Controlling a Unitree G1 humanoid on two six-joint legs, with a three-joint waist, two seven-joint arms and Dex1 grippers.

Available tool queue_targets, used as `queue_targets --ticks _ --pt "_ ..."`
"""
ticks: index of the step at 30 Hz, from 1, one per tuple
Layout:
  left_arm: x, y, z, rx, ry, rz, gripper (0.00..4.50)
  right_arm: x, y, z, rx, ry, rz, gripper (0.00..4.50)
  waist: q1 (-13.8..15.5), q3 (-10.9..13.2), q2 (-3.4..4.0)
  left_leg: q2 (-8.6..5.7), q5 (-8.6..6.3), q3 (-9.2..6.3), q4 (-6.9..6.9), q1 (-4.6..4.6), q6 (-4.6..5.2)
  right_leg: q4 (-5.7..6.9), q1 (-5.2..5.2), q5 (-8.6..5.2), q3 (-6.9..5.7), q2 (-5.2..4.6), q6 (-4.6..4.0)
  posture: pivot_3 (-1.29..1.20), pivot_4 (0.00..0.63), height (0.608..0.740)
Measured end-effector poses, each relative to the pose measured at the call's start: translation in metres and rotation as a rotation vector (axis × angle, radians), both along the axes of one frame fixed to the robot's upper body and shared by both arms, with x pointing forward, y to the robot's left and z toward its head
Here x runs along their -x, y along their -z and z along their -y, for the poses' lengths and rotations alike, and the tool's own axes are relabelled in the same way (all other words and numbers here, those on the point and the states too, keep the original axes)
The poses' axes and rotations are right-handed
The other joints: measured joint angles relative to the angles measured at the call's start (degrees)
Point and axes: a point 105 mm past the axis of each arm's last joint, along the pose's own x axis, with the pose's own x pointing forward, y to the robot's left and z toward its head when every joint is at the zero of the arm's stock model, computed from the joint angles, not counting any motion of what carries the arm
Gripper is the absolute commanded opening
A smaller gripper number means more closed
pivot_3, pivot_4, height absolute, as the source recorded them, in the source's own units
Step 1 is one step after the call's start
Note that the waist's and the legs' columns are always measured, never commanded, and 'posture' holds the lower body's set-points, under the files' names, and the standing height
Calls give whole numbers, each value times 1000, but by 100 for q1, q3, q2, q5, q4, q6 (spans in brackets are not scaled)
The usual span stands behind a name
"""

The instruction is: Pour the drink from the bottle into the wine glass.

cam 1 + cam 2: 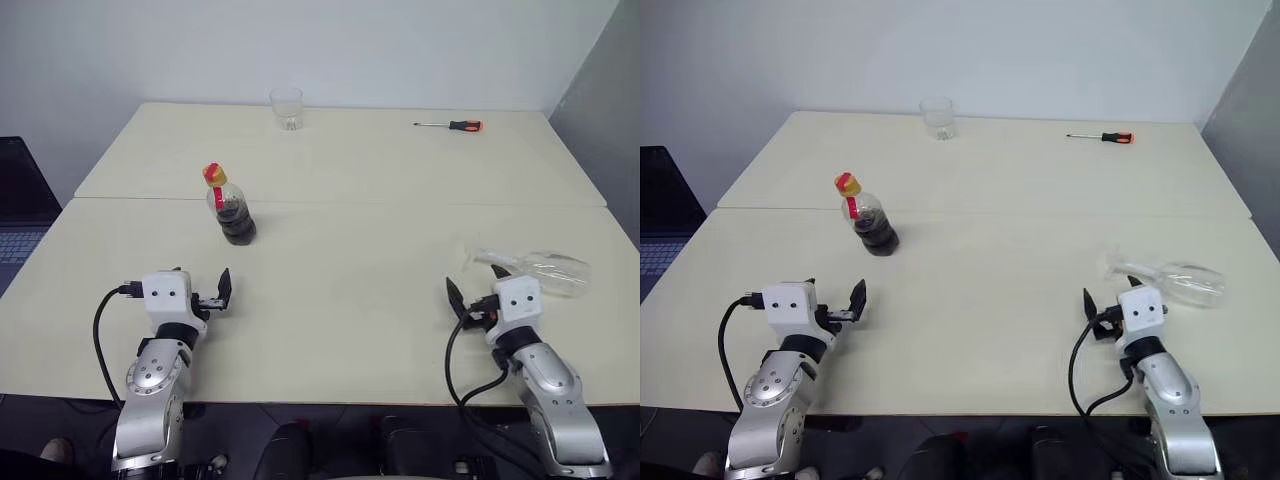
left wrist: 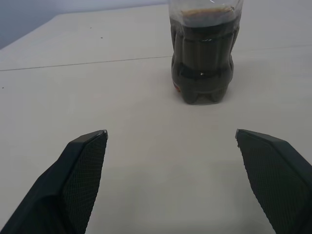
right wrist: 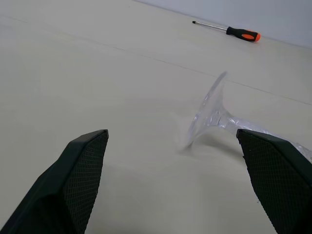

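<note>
Both sets of fingers stand wide apart and hold nothing: the left gripper hangs low over the near left part of the table, and the right gripper does the same over the near right part. Going from the left, a dark laptop sits off the table's left edge. Ahead of the left gripper and a little to its right, the bottle stands upright near the seam between the two tabletops, its yellow-and-red cap on, with the dark drink filling its lower body; it is apart from the fingers. Farther back, near the table's far edge and about at its middle, a short clear tumbler stands upright. Farther right along that far edge lies a screwdriver with an orange and black handle. On the near right, the wine glass lies on its side on the table just beyond the right gripper, its flat foot turned toward the left and its bowl toward the right edge of the table.
</note>
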Motion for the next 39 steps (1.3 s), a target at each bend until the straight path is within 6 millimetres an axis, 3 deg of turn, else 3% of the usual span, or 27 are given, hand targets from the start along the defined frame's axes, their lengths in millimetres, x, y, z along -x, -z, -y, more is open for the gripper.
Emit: queue_targets --ticks 39 --pt "3 0 -7 25 -19 -2 4476 14 12 9 -34 80 -36 4500 0 -1 -1 0 0 0 0 1 0 0 0 0 0 0 0 0 150 740"
